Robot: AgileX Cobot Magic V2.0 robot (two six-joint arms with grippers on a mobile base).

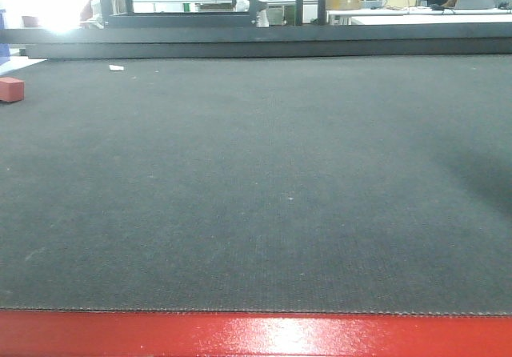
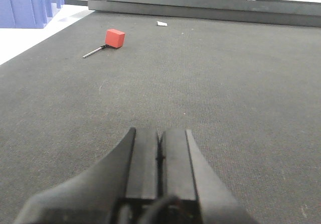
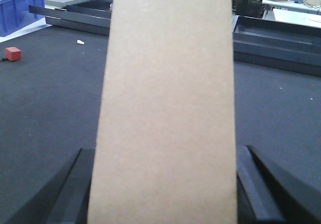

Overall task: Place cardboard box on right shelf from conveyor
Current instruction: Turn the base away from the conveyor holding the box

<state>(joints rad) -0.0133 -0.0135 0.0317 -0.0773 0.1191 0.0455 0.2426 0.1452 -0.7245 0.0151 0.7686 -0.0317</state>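
Dark grey and rough, the belt of the conveyor (image 1: 264, 189) fills the front view, with its glossy red frame edge (image 1: 256, 337) along the near side. At the far left of the belt lies one small red block (image 1: 10, 89) with one thin metal rod (image 2: 94, 52) touching it. A little further right lies one white scrap (image 1: 117, 67). Blue bins (image 2: 27, 3) stand beyond the left border of the belt; how many, I cannot tell.

The left gripper (image 2: 159, 148) hovers low over bare belt, with its jaws pressed together and nothing between them. To the right, the one cardboard box (image 3: 168, 108) stands upright between the jaws of the right gripper (image 3: 168, 184). Its dark fingers (image 3: 75, 189) lie against both long sides of the box, so I judge that the box is clamped.

The front view shows no box on the belt, so the box seems to be lifted off the conveyor, though its lower end is out of view. The picking up therefore looks done. What is left is to carry the box to the right shelf, set it down there and release it. The right shelf itself I cannot make out with certainty in any view.
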